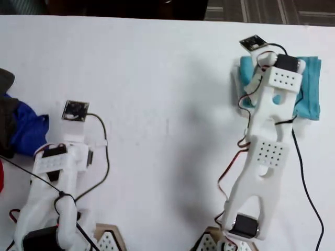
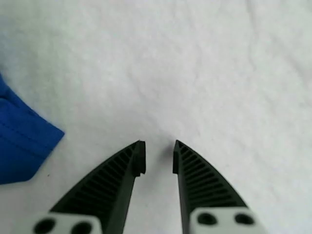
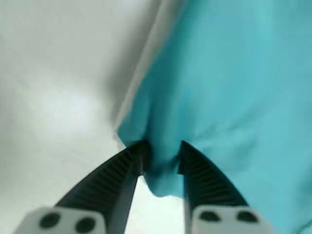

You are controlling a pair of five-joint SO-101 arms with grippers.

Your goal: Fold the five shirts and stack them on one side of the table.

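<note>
the teal shirt lies at the far right of the white tabletop, close to its far edge. it is folded into a flat, roughly rectangular bundle whose edges run about square with the tabletop's edges. the right arm stretches across its middle, so i cannot tell which way its long axis runs. in the right wrist view the right pincer is narrow and grips a bunched fold at the teal shirt's edge, where cloth meets tabletop; the fold bulges out between the two fingers.

the left arm sits at the near left. its left pincer hangs just above bare tabletop, the fingers set narrow with a small gap and white surface showing through it. just beside it lies a corner of the blue shirt, apart from the fingers. from above, the blue shirt is crumpled at the left edge, touching a dark garment in the same heap.
</note>
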